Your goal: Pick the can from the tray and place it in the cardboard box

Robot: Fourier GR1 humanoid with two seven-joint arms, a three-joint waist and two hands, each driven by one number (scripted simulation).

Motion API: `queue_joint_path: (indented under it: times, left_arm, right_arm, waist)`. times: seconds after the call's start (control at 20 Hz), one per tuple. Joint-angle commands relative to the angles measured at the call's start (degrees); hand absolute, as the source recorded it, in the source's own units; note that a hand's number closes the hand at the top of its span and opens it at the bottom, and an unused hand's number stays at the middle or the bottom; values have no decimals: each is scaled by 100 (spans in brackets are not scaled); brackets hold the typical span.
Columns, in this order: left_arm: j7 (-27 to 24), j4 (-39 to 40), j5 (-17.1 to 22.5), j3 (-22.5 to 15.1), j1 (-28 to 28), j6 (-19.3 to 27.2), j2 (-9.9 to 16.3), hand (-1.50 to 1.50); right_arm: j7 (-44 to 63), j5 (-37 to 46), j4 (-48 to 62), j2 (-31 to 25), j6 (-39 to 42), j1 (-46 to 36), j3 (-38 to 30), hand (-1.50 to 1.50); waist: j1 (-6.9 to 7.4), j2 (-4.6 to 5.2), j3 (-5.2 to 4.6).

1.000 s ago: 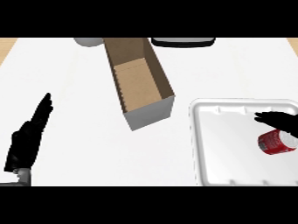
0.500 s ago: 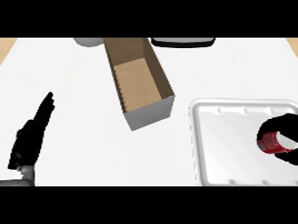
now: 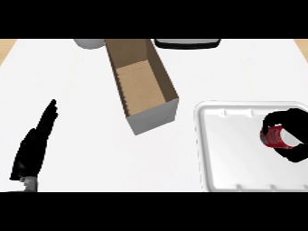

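One can [image 3: 274, 137] sits in the one tray [image 3: 231, 149] at lower right, right hand [image 3: 301, 131] curled around it; left hand [image 3: 35, 146] flat, released, lower left; one box [image 3: 143, 85] at centre

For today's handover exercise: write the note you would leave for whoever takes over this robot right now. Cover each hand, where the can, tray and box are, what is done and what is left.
Right hand: fingers curled round the red can, over the white tray at its right side.
Left hand: open, resting at the lower left of the counter, holding nothing.
Cardboard box: open-topped, standing left of and beyond the tray, nothing visible inside.
Done: can grasped.
Left: lift the can off the tray, carry it left to the box, release it inside.
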Motion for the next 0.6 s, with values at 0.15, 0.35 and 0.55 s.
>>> queue_joint_path:
  times: [0.15, 0.35, 0.55]
  left_arm:
    - [-30, 9, 19, 188, 116, 68, 86, 0]
    - [19, 119, 20, 211, -8, 37, 100, 0]
    - [196, -79, -69, 46, -105, 88, -34, 0]
  right_arm:
    - [3383, 473, -371, 1300, -749, 377, -646, 150]
    - [4870, 1186, -1592, 2045, -980, 647, -195, 150]
    - [6190, 1839, -2953, 2580, -531, 715, 322, 150]
  waist:
    - [-233, -81, -31]
    - [-245, -70, -26]
    - [-121, -43, -10]
